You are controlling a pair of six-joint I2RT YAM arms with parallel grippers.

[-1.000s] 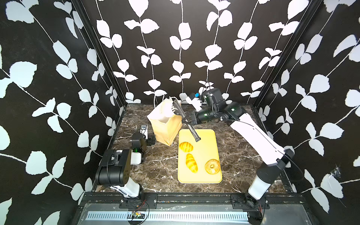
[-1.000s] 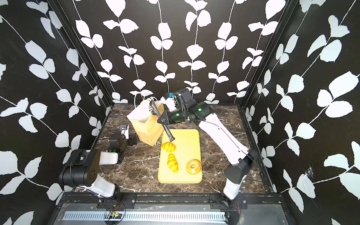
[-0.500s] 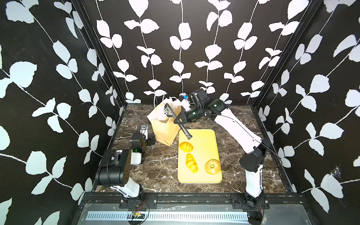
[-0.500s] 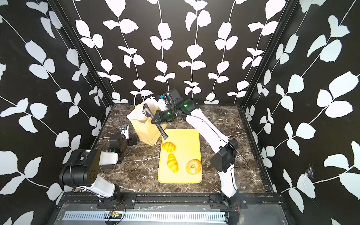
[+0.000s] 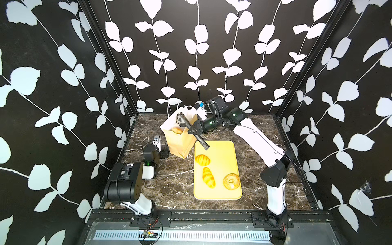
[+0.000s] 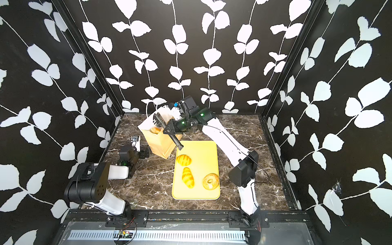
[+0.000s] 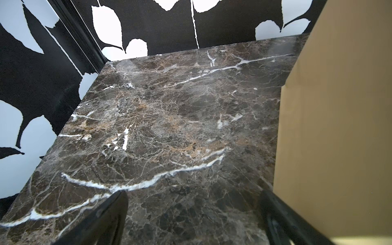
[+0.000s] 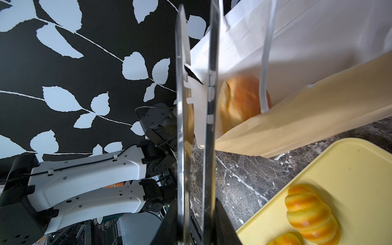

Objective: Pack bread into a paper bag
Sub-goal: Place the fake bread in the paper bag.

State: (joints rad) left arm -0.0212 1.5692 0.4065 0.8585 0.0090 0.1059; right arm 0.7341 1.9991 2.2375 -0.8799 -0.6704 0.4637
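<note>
The tongs (image 5: pixel 202 142) are clamped in the right gripper (image 5: pixel 194 129) over the bag (image 5: pixel 180 144), by the worktop's (image 5: pixel 254 131) back edge. A bun (image 8: pixel 239 99) is being dropped in, it seems. The left gripper (image 7: pixel 194 199) is spread, empty. Next, the roll (image 5: pixel 203 159) on the tray (image 5: pixel 224 154) must be fetched.

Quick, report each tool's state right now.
Left tool: open, holding nothing.
Right tool: closed on the tongs.
</note>
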